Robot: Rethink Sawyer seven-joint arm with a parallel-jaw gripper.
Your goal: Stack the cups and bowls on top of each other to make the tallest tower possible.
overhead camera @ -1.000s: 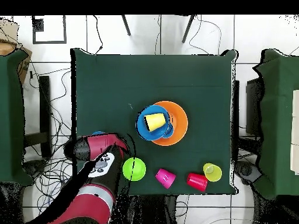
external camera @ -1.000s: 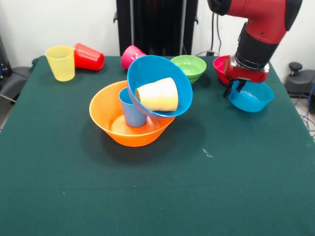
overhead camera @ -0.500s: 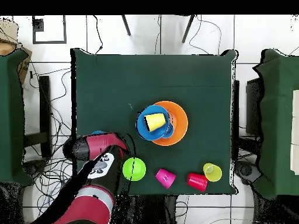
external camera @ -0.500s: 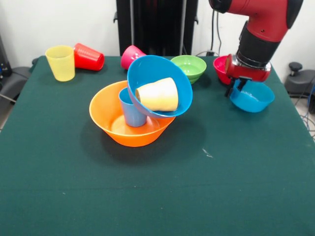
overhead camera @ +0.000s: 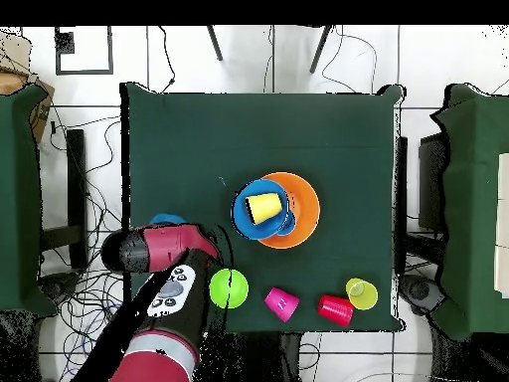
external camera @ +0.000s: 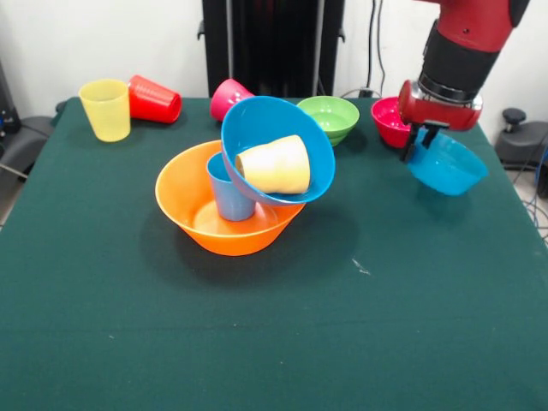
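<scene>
My gripper [external camera: 419, 139] is clamped on the rim of the small blue bowl [external camera: 448, 165], which hangs tilted clear of the table [external camera: 274, 325] so I can carry it. The tower [external camera: 257, 184] stands well to one side of it: the large blue bowl [external camera: 278, 128] leans on the light blue cup [external camera: 228, 195] inside the large orange bowl [external camera: 193, 214], cradling the cream cup [external camera: 276, 164]. That lean leaves little level footing for this bowl, I judge.

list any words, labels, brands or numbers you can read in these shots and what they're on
No readable text in either view.
The cups and bowls, such as the large orange bowl and the small blue bowl held by the gripper, are plain.
The pale panel on the robot arm, seen in the overhead view, has dark marks too small to read.
</scene>
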